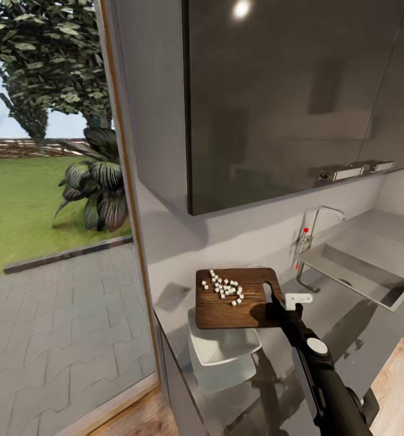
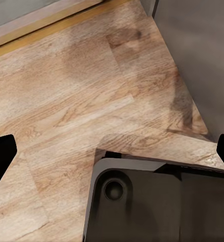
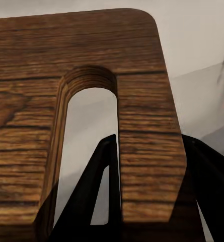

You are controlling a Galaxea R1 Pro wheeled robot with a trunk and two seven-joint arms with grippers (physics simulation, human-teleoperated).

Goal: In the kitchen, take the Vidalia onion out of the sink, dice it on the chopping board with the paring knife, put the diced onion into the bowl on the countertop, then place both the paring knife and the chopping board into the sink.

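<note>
Head view: right tool point(image 1: 273, 301) is clamped on the board point(image 1: 238, 297) at its slotted end. The bowl point(image 1: 223, 346) sits directly below the board's near edge. Tip the far end up slowly so the onion dice point(image 1: 225, 288) slide toward the bowl. Left tool point(image 2: 112, 151) hangs apart over the floor point(image 2: 66, 101).

It was a home kitchen: a grey countertop point(image 1: 347, 327) with sink point(image 1: 371, 266) and faucet point(image 1: 323, 215) at right, dark wall cabinets point(image 1: 286, 97) above, garden at left.
</note>
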